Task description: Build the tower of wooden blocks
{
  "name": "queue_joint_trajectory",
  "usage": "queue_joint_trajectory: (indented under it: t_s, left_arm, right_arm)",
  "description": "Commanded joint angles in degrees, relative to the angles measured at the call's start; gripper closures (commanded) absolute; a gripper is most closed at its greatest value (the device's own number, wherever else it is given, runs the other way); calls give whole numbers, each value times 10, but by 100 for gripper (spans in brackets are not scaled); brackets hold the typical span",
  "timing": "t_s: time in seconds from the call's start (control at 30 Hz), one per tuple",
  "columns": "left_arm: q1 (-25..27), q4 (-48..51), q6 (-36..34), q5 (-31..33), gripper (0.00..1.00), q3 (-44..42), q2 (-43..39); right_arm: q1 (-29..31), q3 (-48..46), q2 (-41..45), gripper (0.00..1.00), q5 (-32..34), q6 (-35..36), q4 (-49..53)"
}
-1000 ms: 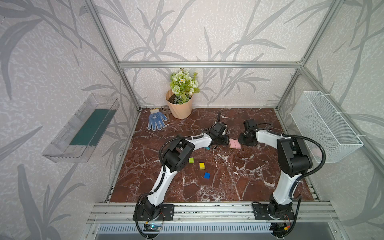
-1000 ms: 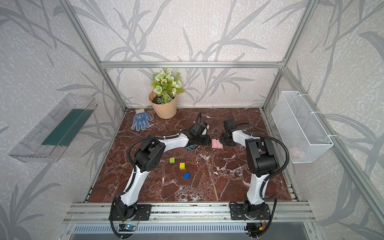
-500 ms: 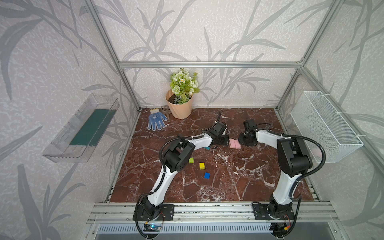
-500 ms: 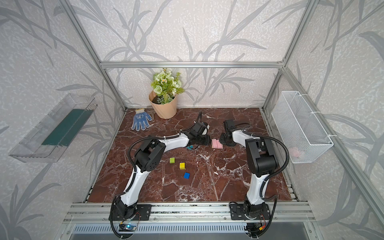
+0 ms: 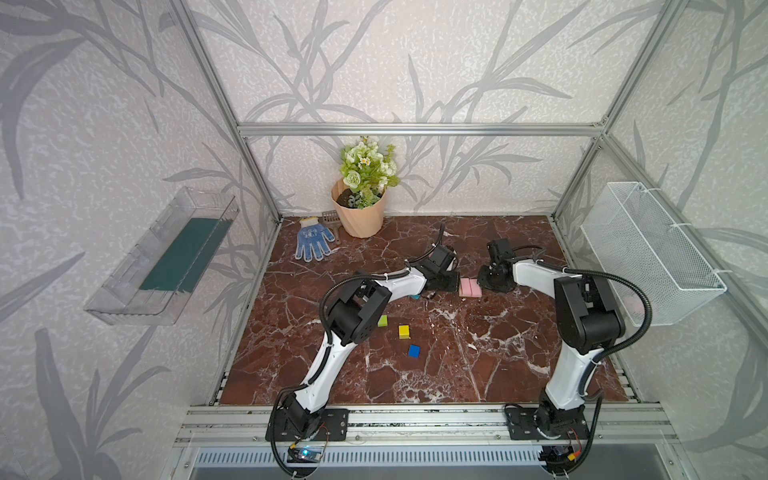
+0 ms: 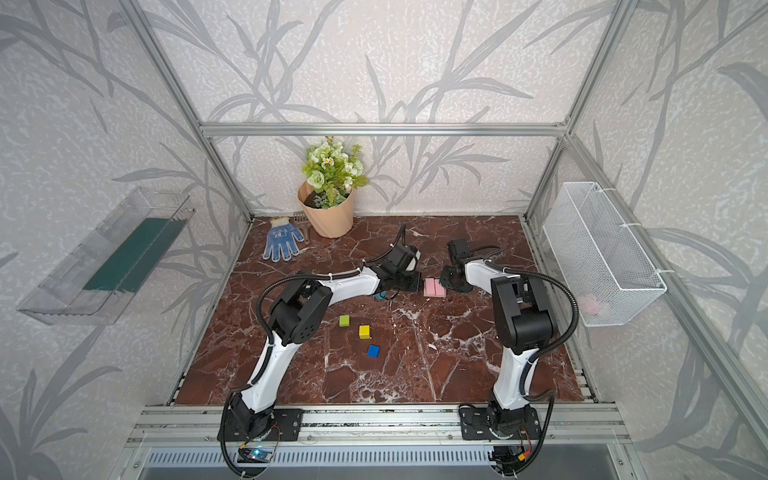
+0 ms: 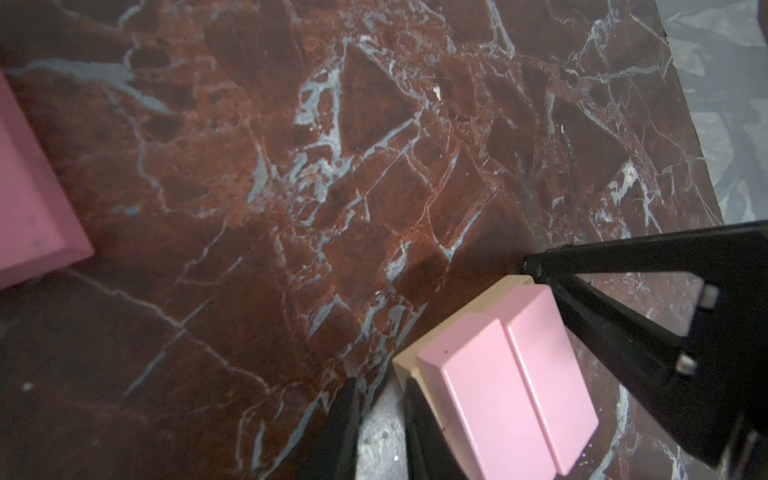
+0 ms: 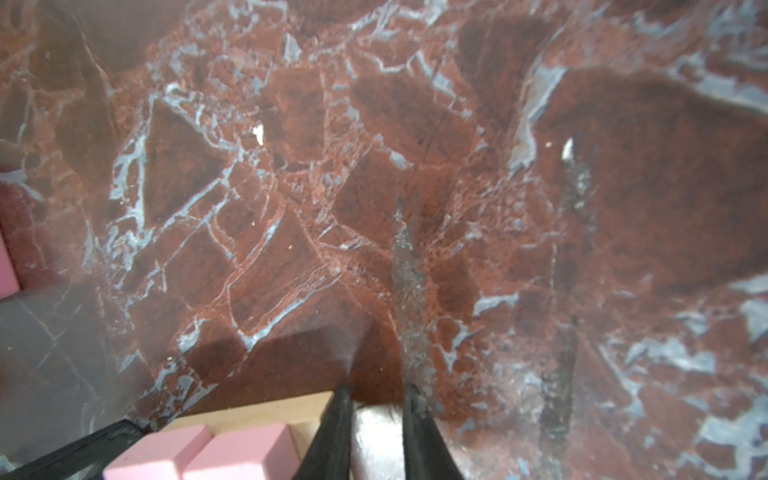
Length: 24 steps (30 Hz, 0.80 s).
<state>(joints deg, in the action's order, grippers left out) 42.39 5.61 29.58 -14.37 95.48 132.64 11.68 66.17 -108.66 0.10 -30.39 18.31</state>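
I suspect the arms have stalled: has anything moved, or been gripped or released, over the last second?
The left gripper moved slightly to the right, and the pink blocks shifted a little. The left gripper and right gripper stay shut and empty on either side of the two pink blocks, and the lime cube, yellow cube and blue cube lie where they were.

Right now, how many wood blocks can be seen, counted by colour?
pink blocks: 3, two side by side, a third pink block apart in the left wrist view
plain-wood block: 1 visible, under the pink pair
teal block: 1, mostly hidden by the left arm
lime cube: 1
yellow cube: 1
blue cube: 1
Total: 8 in view
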Motion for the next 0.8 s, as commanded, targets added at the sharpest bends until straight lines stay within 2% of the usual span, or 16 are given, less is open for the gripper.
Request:
queue_joint_trajectory:
  t_s: [0.0,0.77]
  left_arm:
    - [11,8,2,4,77,2,10]
    - [8,37,-14,29,78,13,-14]
  right_arm:
    - [0,-3,3,76,-4,-1,30]
    - [-10,-25,64,72,27,-2,42]
